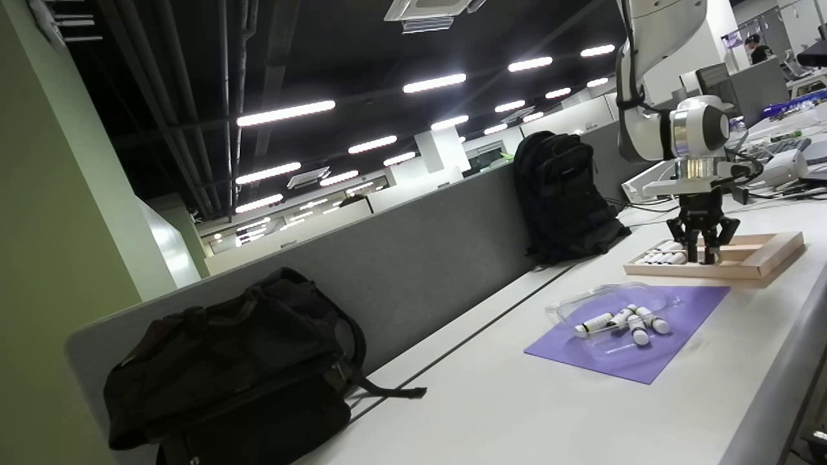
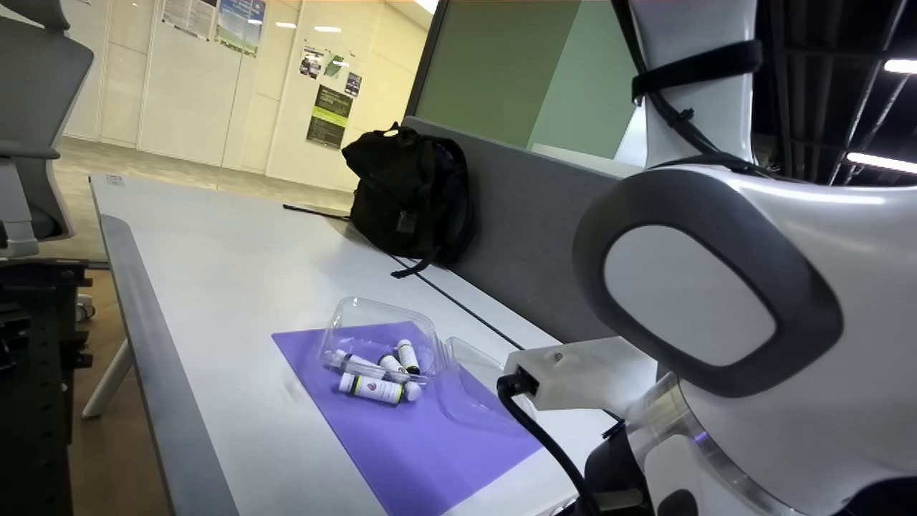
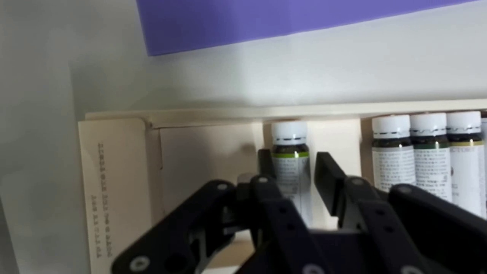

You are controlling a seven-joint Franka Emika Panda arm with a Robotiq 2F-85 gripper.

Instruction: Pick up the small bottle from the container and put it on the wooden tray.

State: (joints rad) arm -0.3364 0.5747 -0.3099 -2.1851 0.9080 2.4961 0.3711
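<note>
The claw [image 3: 293, 163] stood open astride the small bottle [image 3: 292, 169], its dark, blocky fingers [image 3: 328, 179] to either side; a gap showed beside one, and whether the other touched could not be told. The bottle, a slim cylinder with a glossy white cap, dark shoulder, lime-green band and close-printed pale label, lay inside the wooden tray [image 1: 778, 254], a shallow rectangle of smooth, pale wood with a low rim and small lettering [image 3: 104, 198] along one end. Farther along the same tray, a row of white-capped bottles [image 3: 432, 163] lay snugly side by side. Near the tray, on the sleek white counter [image 2: 236, 287], a flat purple mat [image 2: 430, 459] bore a clear, thin-walled plastic container [image 2: 387, 319] with rounded corners, and with it a loose jumble of similar bottles [image 2: 372, 388].
</note>
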